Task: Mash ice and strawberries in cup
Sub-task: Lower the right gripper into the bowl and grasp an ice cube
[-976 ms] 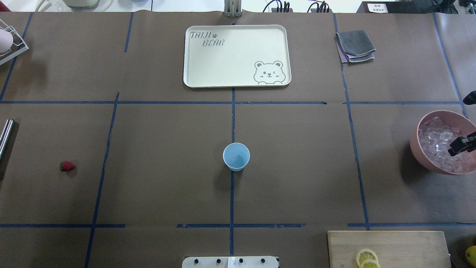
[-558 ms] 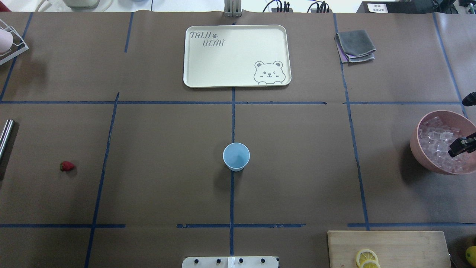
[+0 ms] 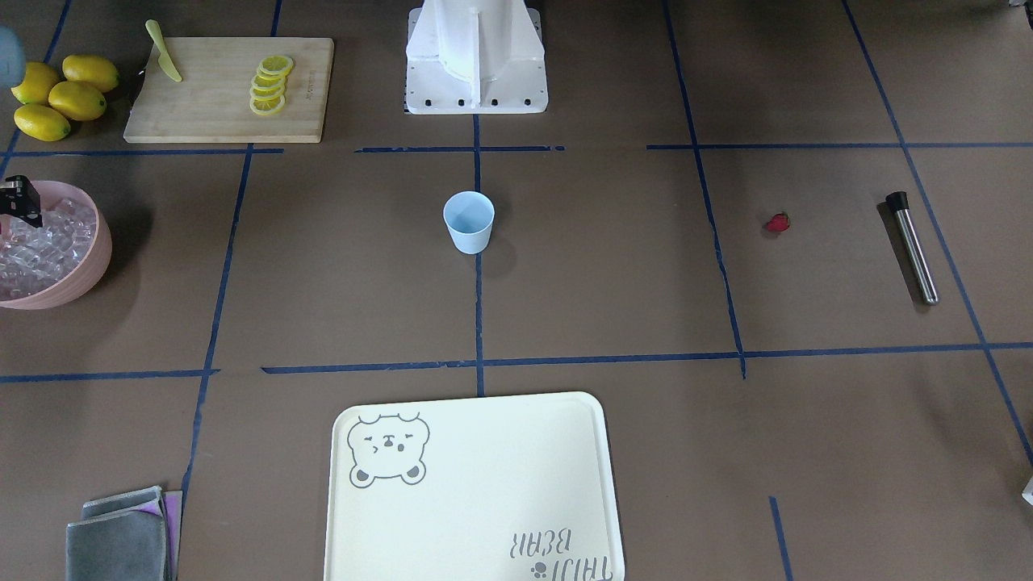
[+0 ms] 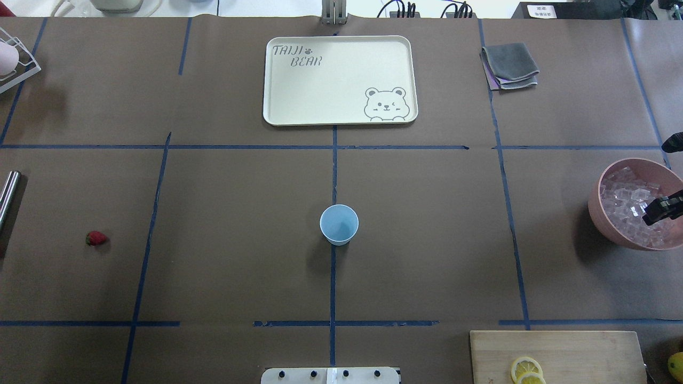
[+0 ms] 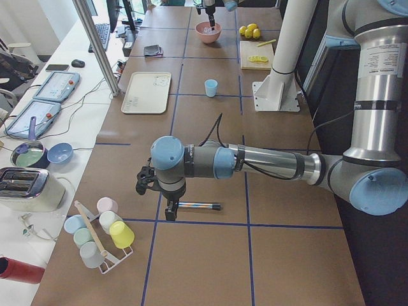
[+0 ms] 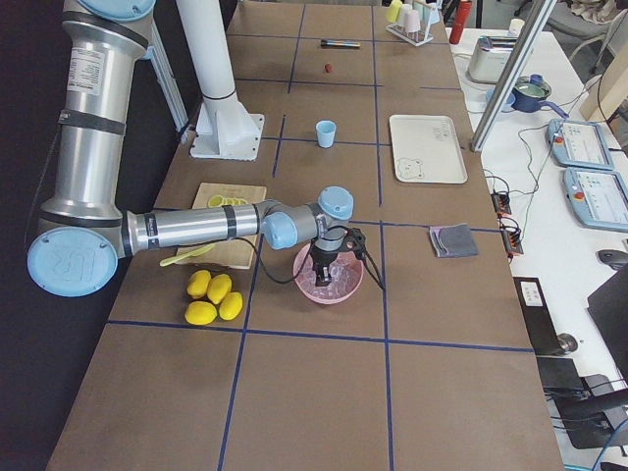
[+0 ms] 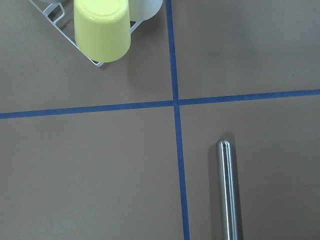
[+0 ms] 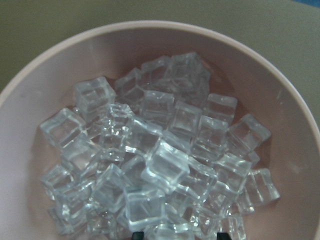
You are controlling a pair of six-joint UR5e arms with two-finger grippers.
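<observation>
The cup (image 4: pixel 339 224) stands upright on the worktop (image 4: pixel 427 240), with the strawberry (image 4: pixel 96 238) well to its left and the ice (image 8: pixel 160 165) in a pink bowl (image 4: pixel 600 213) well to its right. The right end effector (image 4: pixel 653 213) hangs over that ice, fingertips spread. The left end effector (image 5: pixel 170 210) is beyond the strawberry, over a steel muddler (image 3: pixel 912 246); it is fully open.

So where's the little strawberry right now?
In the overhead view the strawberry lies by itself at the far left, just right of the metal rod and well left of the blue cup.
</observation>
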